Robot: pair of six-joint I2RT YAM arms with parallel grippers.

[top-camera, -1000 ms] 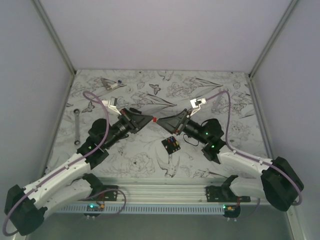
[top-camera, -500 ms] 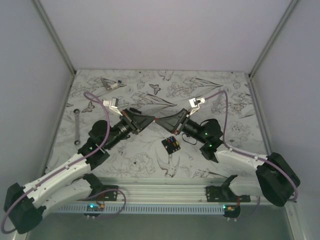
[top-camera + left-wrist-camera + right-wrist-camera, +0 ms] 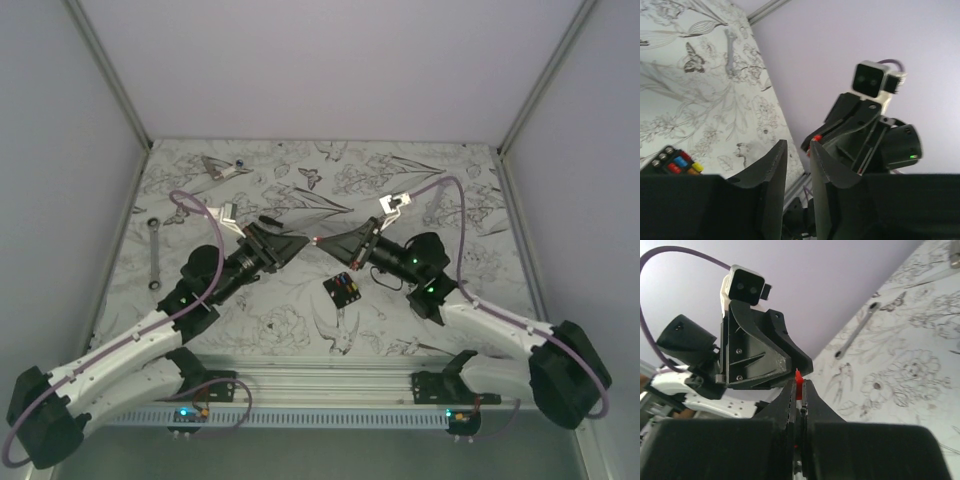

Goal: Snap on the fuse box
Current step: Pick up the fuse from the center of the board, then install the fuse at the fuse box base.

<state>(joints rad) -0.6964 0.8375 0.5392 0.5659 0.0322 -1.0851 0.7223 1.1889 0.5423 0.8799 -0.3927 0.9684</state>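
While the right tool pinches a red fuse, the left tool stands slightly spread. The fuse box lies at their 5 o'clock.

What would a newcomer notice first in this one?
The two arms meet tip to tip over the middle of the table: the right gripper pinches a tiny red piece, and the left gripper faces it with jaws slightly apart. Nearer the bases, the fuse box lies on the table, coloured fuses showing.
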